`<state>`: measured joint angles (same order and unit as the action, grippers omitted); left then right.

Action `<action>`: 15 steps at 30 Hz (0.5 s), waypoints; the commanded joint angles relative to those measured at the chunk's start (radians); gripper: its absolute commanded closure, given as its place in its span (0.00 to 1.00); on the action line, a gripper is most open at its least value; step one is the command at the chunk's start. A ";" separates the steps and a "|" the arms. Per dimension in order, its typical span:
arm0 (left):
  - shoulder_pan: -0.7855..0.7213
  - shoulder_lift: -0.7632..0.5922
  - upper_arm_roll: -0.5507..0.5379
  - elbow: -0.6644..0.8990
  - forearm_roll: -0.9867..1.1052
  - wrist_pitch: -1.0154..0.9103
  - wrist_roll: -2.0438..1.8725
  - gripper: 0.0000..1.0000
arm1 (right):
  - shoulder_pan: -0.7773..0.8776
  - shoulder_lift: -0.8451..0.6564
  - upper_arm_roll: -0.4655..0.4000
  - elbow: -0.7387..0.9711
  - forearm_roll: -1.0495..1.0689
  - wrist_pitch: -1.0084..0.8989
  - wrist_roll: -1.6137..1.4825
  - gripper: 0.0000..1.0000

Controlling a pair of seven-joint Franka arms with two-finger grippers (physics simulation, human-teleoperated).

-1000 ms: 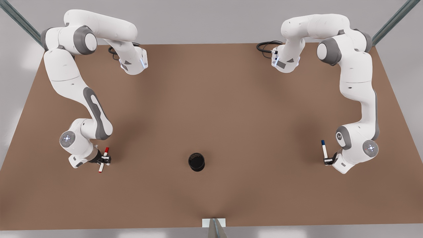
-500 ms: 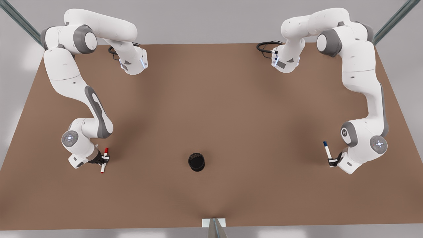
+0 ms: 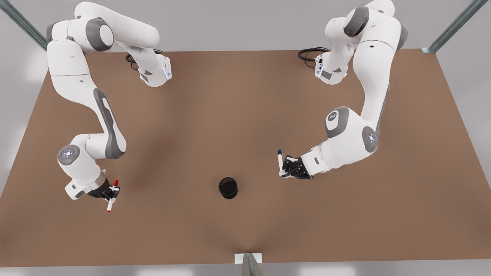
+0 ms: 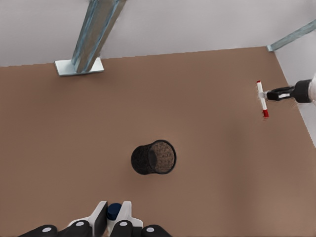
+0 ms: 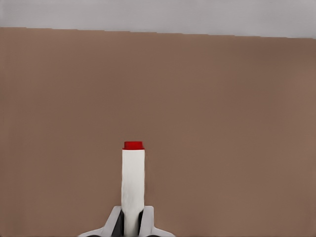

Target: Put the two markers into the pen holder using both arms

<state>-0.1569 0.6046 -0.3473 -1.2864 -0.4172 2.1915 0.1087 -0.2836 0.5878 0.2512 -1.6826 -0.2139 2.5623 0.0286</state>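
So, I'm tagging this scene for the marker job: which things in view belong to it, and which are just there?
Part of the job:
- blue-capped marker, held by left gripper
- red-capped marker, held by right gripper
- pen holder, nothing in it yet

Just there:
- brown table
- black cables
- metal frame post

Blue marker (image 4: pixel 114 211) mostly hidden between fingers (image 4: pixel 100 217)

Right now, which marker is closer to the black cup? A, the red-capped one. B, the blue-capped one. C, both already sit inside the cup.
B: the front view shows the blue-capped marker, held by the left gripper, closer to the cup than the red-capped marker, which the right gripper holds off at that view's left.
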 commanded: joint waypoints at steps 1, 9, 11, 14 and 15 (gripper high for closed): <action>-0.047 0.040 0.001 0.006 -0.046 0.459 -0.101 0.79 | -0.002 -0.014 0.034 0.040 -0.012 -0.086 0.051 0.79; -0.211 0.262 -0.001 0.147 -0.045 1.059 -0.325 0.79 | 0.089 0.003 0.126 0.152 -0.009 0.108 0.065 0.79; -0.245 0.281 0.004 0.130 -0.046 1.091 -0.353 0.79 | 0.142 0.003 0.126 0.152 -0.009 0.160 0.067 0.79; -0.248 0.245 0.007 0.012 -0.043 1.091 -0.334 0.79 | 0.199 0.023 0.123 0.152 -0.007 0.242 0.067 0.79; -0.243 0.210 0.007 -0.076 -0.043 1.091 -0.282 0.79 | 0.218 0.037 0.120 0.152 -0.005 0.274 0.067 0.79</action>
<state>-0.4007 0.8319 -0.3413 -1.3221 -0.4609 3.1625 -0.0602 -0.0780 0.6181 0.3721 -1.5316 -0.2109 2.7169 0.0371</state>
